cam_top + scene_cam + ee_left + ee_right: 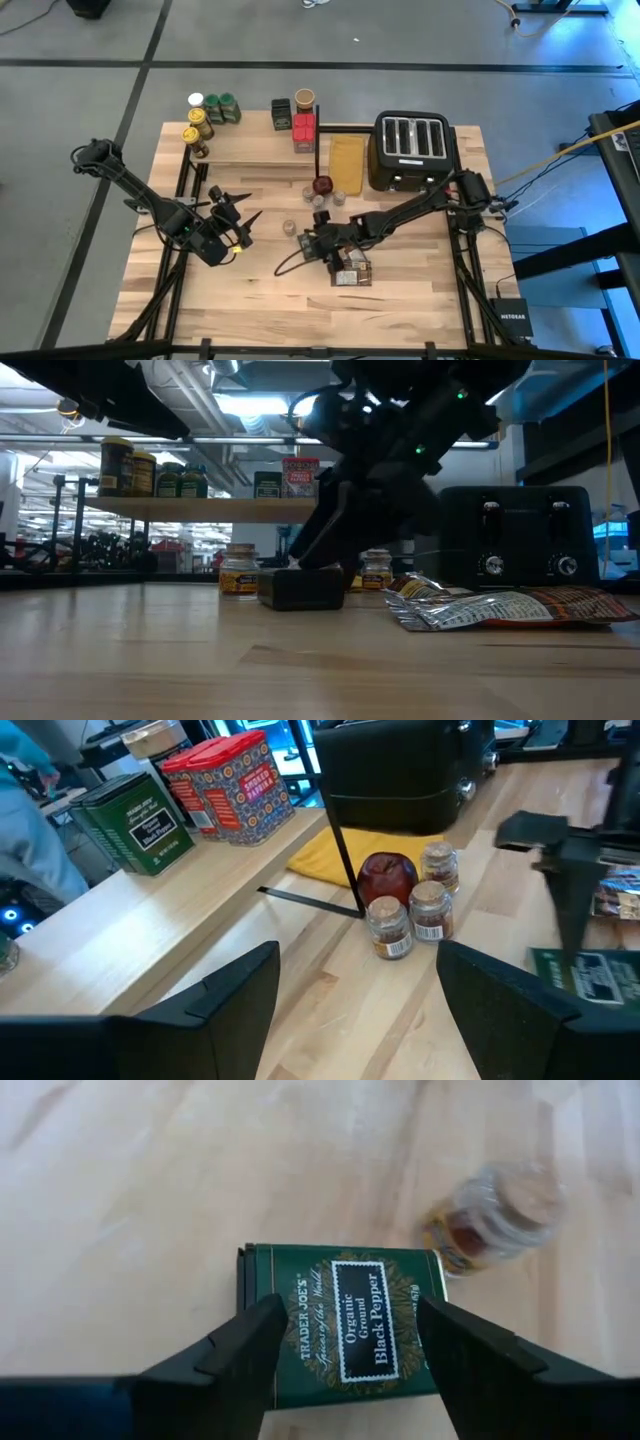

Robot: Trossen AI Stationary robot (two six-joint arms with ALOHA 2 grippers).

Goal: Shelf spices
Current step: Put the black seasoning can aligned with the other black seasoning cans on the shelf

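A green black-pepper tin (345, 1325) lies flat on the table (300, 243), and shows as a dark block in the low view (300, 588). My right gripper (345, 1370) hangs open just above it, slanting down, with one finger over each short end. I cannot tell whether they touch it. A small jar (495, 1215) stands beside the tin. My left gripper (360, 1010) waits open at the table's left (235, 225), holding nothing. The shelf (255, 140) at the back carries jars (210, 108), a green tin (140, 825) and red tins (235, 785).
A black toaster (412, 150) stands at the back right, with a yellow board (347, 160) beside it. A dark red knob (388, 875) and three small jars (410, 915) sit by the shelf's black frame. Flat packets (500, 608) lie near my right gripper (352, 272).
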